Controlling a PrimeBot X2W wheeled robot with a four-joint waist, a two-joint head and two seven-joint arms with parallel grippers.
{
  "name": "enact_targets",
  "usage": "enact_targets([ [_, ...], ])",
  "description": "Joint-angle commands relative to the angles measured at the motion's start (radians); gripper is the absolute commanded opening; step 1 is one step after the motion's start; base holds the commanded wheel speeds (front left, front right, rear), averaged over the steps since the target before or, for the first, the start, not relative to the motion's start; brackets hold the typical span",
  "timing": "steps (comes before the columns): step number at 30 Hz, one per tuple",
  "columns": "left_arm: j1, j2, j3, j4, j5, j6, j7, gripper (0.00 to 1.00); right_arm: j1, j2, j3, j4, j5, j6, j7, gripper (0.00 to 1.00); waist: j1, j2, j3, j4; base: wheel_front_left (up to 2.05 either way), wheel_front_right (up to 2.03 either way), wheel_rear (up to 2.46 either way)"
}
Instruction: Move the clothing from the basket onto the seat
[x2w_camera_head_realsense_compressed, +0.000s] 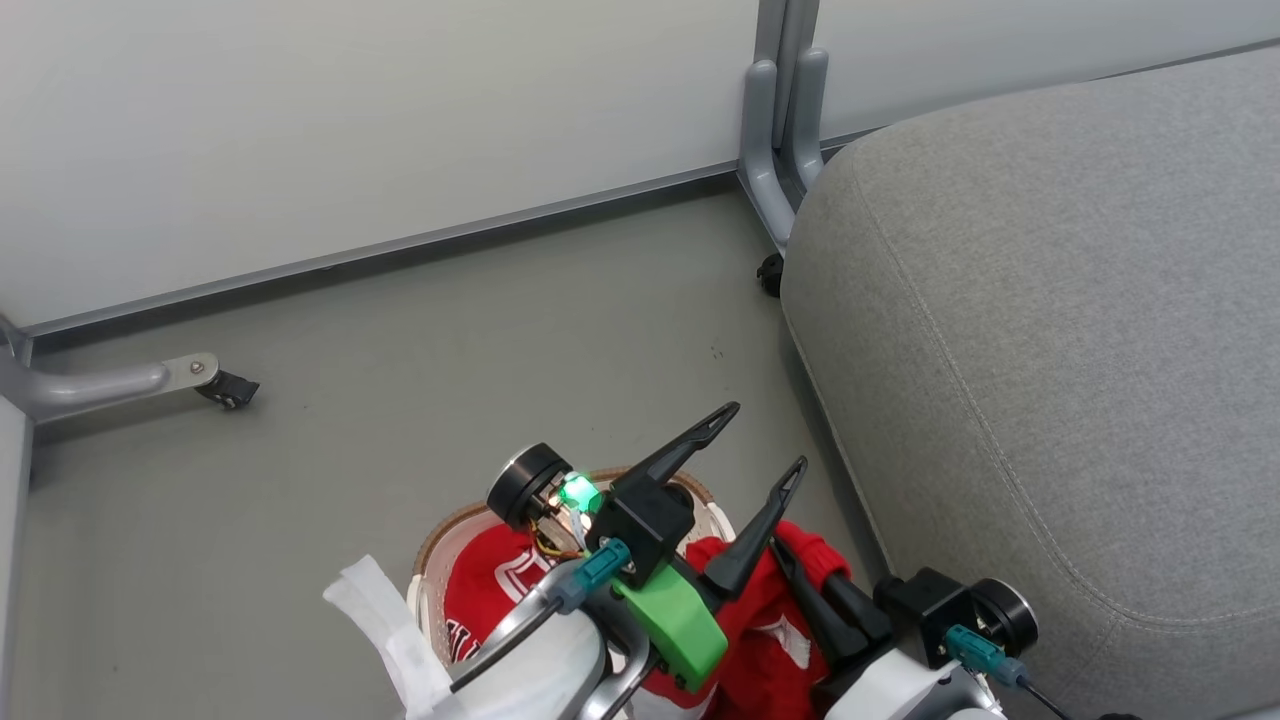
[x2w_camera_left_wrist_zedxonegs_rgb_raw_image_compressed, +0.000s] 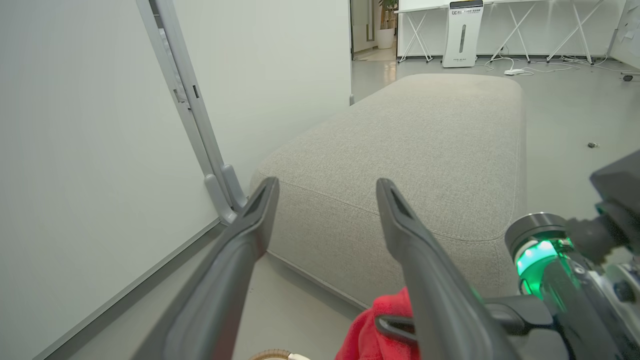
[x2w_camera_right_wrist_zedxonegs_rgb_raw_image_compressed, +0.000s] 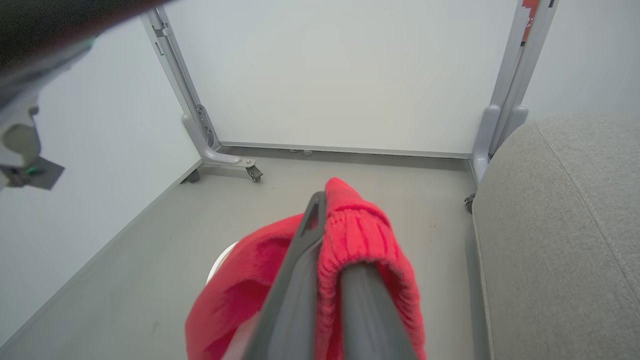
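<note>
Floor (x2w_camera_head_realsense_compressed: 500, 330) grey, smooth, btwn white wheeled partitions (x2w_camera_head_realsense_compressed: 350, 120) & grey seat (x2w_camera_head_realsense_compressed: 1050, 300)

You have a grey floor (x2w_camera_head_realsense_compressed: 500, 330) carrying the basket (x2w_camera_head_realsense_compressed: 440, 530) at the near middle, the grey seat (x2w_camera_head_realsense_compressed: 1050, 300) standing on it to the right, and along the far side a castered foot (x2w_camera_head_realsense_compressed: 215, 380) at left and a second foot (x2w_camera_head_realsense_compressed: 775, 200) just beside the seat's far corner.

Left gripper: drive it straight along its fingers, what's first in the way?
Most likely the seat: in the left wrist view the open left gripper aims at its near rounded end, across a stretch of floor. Depth is unclear, so I can't say how far off.
</note>
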Motion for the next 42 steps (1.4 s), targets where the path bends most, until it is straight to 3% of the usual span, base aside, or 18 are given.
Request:
enact_targets([
  [1, 0.016, 0.01, 0.003, 0.001, -0.002, 0.007, -0.006, 1.0, 0.007, -0.003, -0.005, -0.007, -0.008, -0.001, 0.0, 0.0, 0.0001, 0.0, 0.003, 0.0, 0.0, 0.0, 0.0],
  [11, 0.008, 0.021, 0.003, -0.004, -0.009, 0.015, -0.008, 1.0, -0.01, -0.003, -0.014, -0.014, -0.008, -0.001, 0.0, 0.0, 0.0001, 0.0, 0.021, -0.006, 0.0, 0.0, 0.0],
  [19, 0.007, 0.047, 0.002, -0.015, -0.014, 0.013, 0.0, 1.0, -0.03, -0.003, -0.045, -0.043, -0.017, -0.001, 0.0, 0.0, 0.0001, 0.0, 0.063, -0.053, 0.0, 0.0, 0.0],
  [30, -0.001, 0.106, -0.017, -0.071, -0.047, -0.045, 0.029, 1.0, -0.032, -0.003, -0.131, -0.14, -0.014, -0.001, 0.0, 0.0, 0.0001, 0.0, 0.162, -0.187, 0.0, 0.0, 0.0],
  [42, -0.04, 0.193, -0.05, -0.144, -0.012, -0.059, 0.084, 1.0, -0.002, -0.002, -0.218, -0.231, 0.038, -0.001, 0.0, 0.0, 0.0001, 0.0, 0.315, -0.324, 0.0, 0.0, 0.0],
])
